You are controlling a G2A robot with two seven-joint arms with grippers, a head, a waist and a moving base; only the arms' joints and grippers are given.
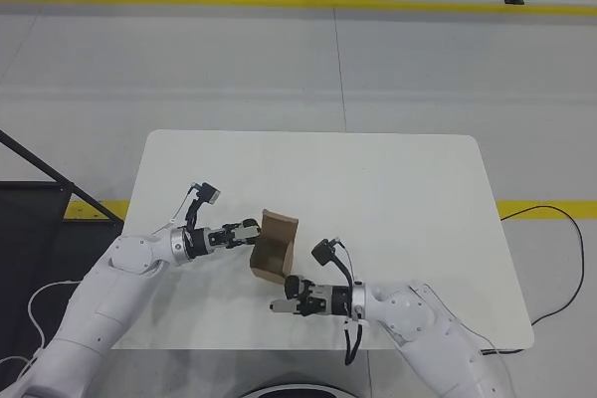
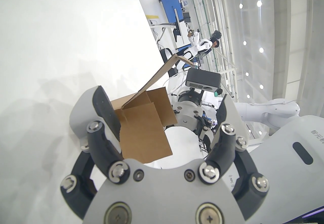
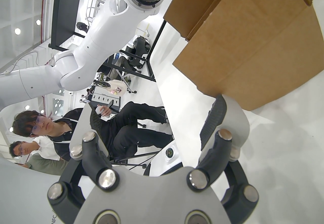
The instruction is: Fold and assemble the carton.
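Black rubber pads [image 2: 106, 111] line the left gripper [image 2: 165, 112], whose jaws stand spread wide and grasp nothing. One pad lies against the edge of a side panel of the brown carton [image 2: 144, 128]; the other is well clear of it. Beyond that panel a long flap [image 2: 157, 75] rises at a slant over the open mouth. The right gripper [image 3: 154, 118] is likewise released. One fingertip [image 3: 215, 118] sits just beside a lower corner of the cardboard wall, though contact cannot be confirmed. The carton rests on the white table [image 1: 398, 189], a little left of its centre and between the two grippers. It is partly erected, with its flaps unfolded.

The step in hand appears to be steadying the box so that a flap can be turned in. To do it well:

- Clench the left jaws on the panel near its crease, not at the free edge, so the board does not buckle.
- Use the right fingertip as a backstop against the wall, since light cardboard is likely to skate on the smooth tabletop.
- Push flaps along their scored lines, slowly, keeping the walls square.
- Watch the slanted flap; it could spring back.
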